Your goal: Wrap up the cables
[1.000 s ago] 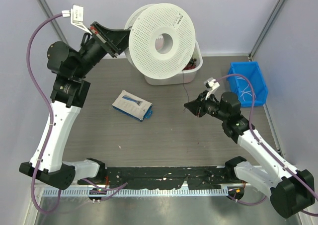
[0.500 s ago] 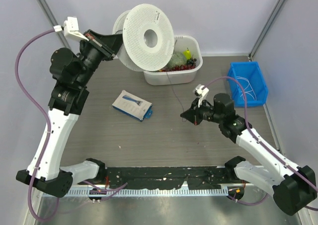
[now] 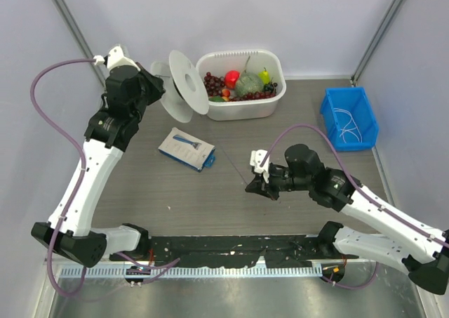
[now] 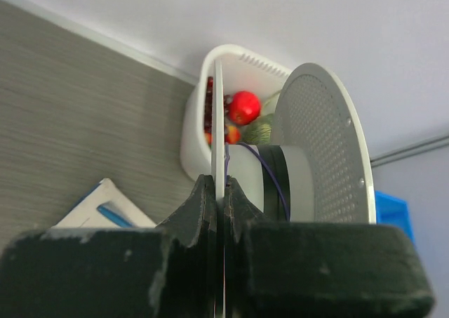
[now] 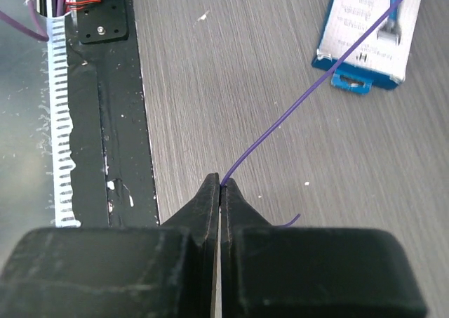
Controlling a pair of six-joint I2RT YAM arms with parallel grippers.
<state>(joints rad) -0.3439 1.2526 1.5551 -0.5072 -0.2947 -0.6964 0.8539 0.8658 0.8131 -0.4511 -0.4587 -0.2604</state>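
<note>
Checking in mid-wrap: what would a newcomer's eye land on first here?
The white spool, held edge-on left of centre by the left gripper clamped on its flange. Then the thin purple cable, pinched in the right gripper near centre. Behind, a white tub of bright fruit.

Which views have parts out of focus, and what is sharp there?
Left wrist: the left pincer is blurred, the spool sharp. Right wrist: the right pincer is blurred, the purple cable and table sharp. Top external: evenly lit, nothing blurred.
</note>
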